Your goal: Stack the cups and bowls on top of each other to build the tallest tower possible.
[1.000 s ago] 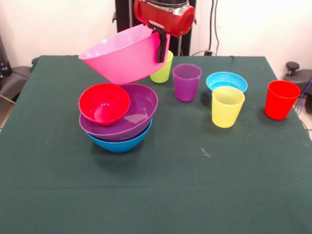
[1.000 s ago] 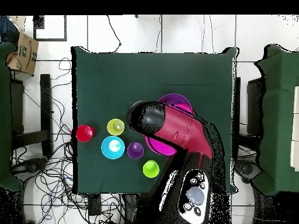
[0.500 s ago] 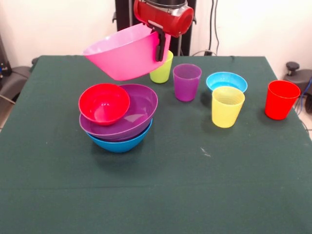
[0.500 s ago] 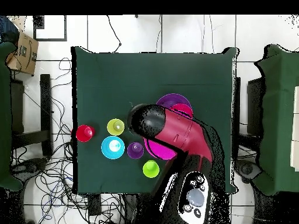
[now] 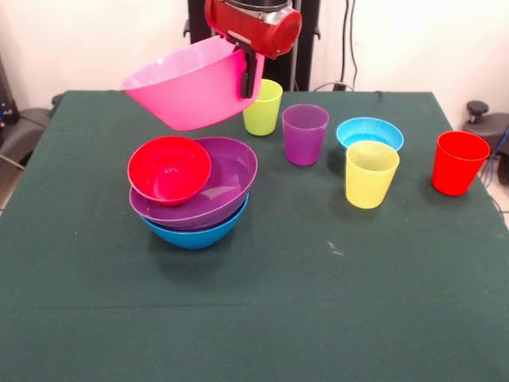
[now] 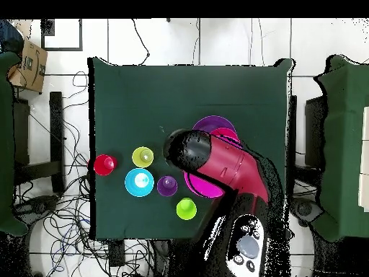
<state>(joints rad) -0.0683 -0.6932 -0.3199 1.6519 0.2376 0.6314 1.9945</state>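
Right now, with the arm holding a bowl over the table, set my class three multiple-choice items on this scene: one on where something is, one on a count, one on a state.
1. Where does the small red bowl sit?
A. Inside the large purple bowl
B. Alone on the green cloth
C. Inside the yellow cup

2. How many cups stand on the table?
A. Two
B. Four
C. Six

3. What state is the pink bowl in?
A. Resting flat on the table
B. Upside down on the pile
C. Held in the air, tilted, by the gripper

Answers:
1 A, the red bowl lies in the purple bowl, which sits in the blue bowl.
2 B, the lime green cup, purple cup, yellow cup and red cup.
3 C, the jaws grip its rim and it hangs above the pile.
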